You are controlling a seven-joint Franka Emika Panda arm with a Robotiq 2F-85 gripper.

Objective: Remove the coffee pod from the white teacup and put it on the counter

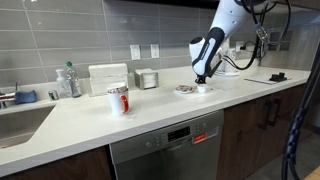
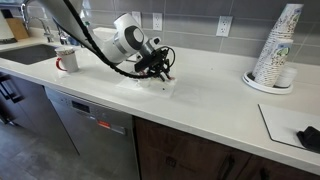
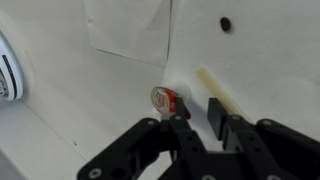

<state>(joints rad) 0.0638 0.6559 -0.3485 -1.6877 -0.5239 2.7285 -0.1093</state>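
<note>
In the wrist view a white coffee pod (image 3: 166, 99) with a red-and-white lid lies on the off-white counter (image 3: 110, 110), just beyond my left fingertip. My gripper (image 3: 198, 110) is open, and the gap between its fingers shows only white napkin. In both exterior views the gripper (image 1: 201, 79) (image 2: 160, 74) points down close to the counter. A small white teacup (image 1: 207, 88) seems to stand right beside it, partly hidden by the gripper. A round white ribbed rim (image 3: 5, 65) shows at the left edge of the wrist view.
A flat saucer (image 1: 184, 90) lies next to the gripper. A white mug (image 1: 118, 99) (image 2: 67, 60) with a red handle stands further along the counter. There is a sink (image 1: 18, 122) with bottles (image 1: 68, 80), a stack of paper cups (image 2: 276, 50), and a dishwasher (image 1: 166, 150) below.
</note>
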